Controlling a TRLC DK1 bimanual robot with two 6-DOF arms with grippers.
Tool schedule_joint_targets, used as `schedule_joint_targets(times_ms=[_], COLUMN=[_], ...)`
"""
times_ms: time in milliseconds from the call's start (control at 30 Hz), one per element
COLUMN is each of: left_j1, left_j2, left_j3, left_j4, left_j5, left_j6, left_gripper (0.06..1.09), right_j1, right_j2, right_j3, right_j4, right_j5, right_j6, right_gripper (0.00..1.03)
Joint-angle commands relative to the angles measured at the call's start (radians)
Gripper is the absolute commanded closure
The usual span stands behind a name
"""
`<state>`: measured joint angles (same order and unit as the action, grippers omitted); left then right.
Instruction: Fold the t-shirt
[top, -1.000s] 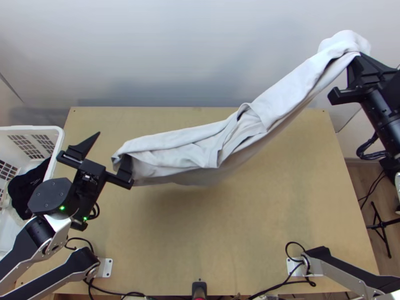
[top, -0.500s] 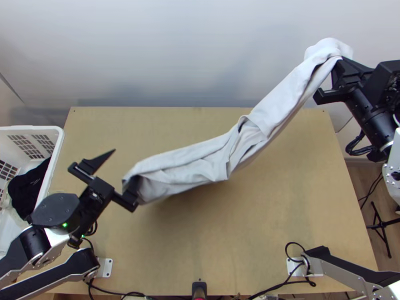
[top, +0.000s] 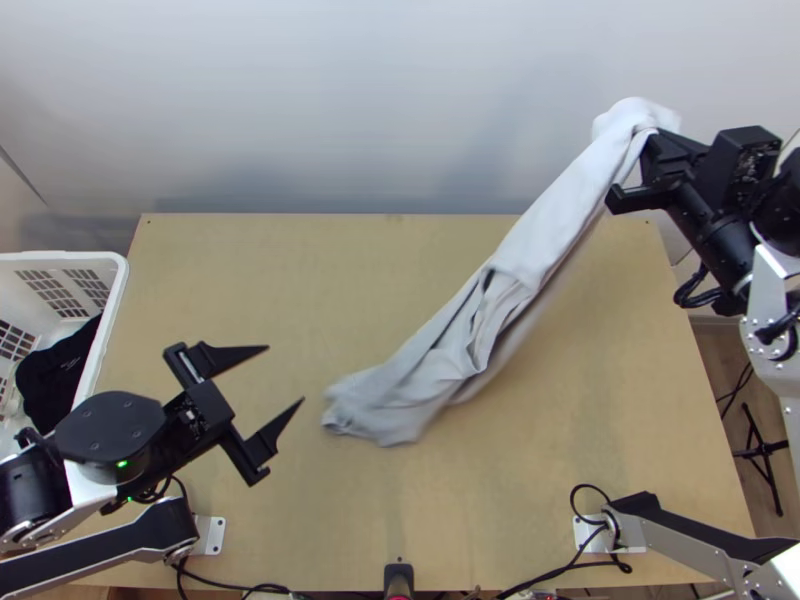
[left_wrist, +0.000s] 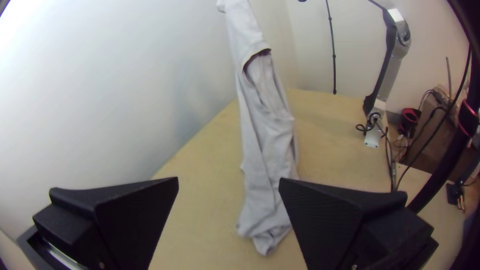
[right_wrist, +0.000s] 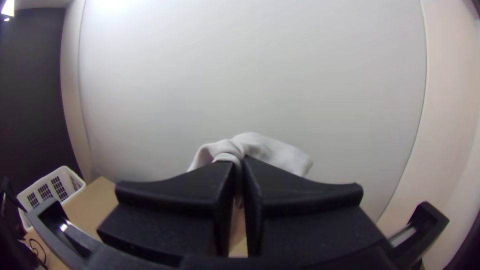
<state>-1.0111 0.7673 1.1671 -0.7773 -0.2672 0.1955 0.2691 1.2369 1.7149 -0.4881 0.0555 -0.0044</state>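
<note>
Wooden tabletop (top: 260, 290) is partly hidden by the t-shirt (top: 545, 230) the right gripper (top: 650, 138) pinches.

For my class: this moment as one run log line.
pale grey cloth t-shirt: bunched, hanging over light wooden table | right black gripper: shut on upper end | left black gripper: open

"Left side of the tabletop (top: 250, 280)?"

"Basket (top: 116, 300) at the left edge. Cloth (top: 55, 375) inside it."

"Middle?"

"Shirt (top: 500, 290) slants: lower end over the middle, upper end raised toward the far right, between the fingers of the right gripper (top: 652, 140). Left gripper (top: 286, 374) stands apart, between basket and shirt."

"Behind?"

"Wall (top: 350, 100), past the far edge."

"Near edge?"

"Left base (top: 210, 535) and right base (top: 597, 533), well apart. Cables (top: 580, 564) beside each."

"Right side?"

"Floor (top: 715, 375) beyond the edge, stand (top: 765, 450) on it. Noted."
</note>
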Motion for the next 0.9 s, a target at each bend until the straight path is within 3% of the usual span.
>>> schedule_joint_targets(times_ms=[0, 167, 367, 867], left_j1=[0.012, 0.088, 0.062, -0.046], left_j2=[0.072, 0.136, 0.207, 0.595], left_j3=[0.106, 0.091, -0.044, -0.070], left_j4=[-0.145, -0.180, -0.016, 0.510], left_j5=[0.121, 0.264, 0.267, 0.250], left_j6=[-0.111, -0.149, -0.120, -0.100], left_gripper=[0.11, 0.11, 0.11, 0.11], right_j1=[0.002, 0.002, 0.001, -0.013], right_j2=[0.016, 0.027, 0.026, 0.006], right_j3=[-0.018, -0.018, -0.031, -0.070], right_j4=[0.002, 0.002, -0.004, -0.044], right_j5=[0.000, 0.001, 0.001, 0.004], right_j6=[0.007, 0.007, 0.009, 0.018], right_gripper=[1.00, 1.00, 1.00, 1.00])
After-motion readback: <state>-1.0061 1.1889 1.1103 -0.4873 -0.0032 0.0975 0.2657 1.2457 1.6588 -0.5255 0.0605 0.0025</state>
